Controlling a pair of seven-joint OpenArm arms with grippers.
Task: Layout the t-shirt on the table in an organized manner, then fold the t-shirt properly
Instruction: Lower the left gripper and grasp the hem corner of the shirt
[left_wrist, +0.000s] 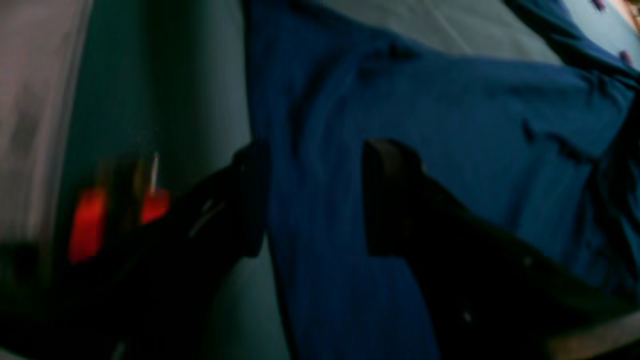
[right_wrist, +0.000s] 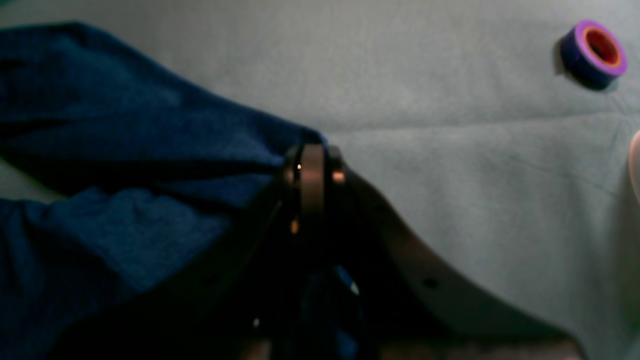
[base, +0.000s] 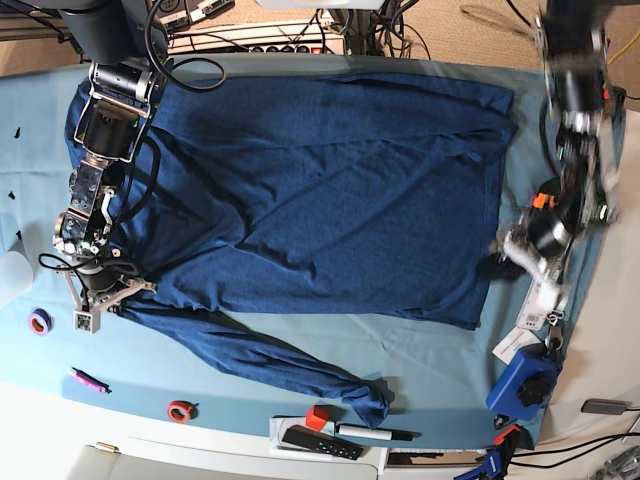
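A cable-strewn floor runs behind the table (base: 300, 345), draped in pale teal cloth. At its left edge the right end effector (base: 100, 298) is pinched together on the t-shirt (base: 320, 190) where sleeve meets body. The shirt lies spread across the table's middle, its long axis running left to right, one sleeve trailing toward the near edge. By the right edge the left end effector (base: 510, 255) stands apart, empty, just beside the hem. That arm looks nearer the hem for any next tug.
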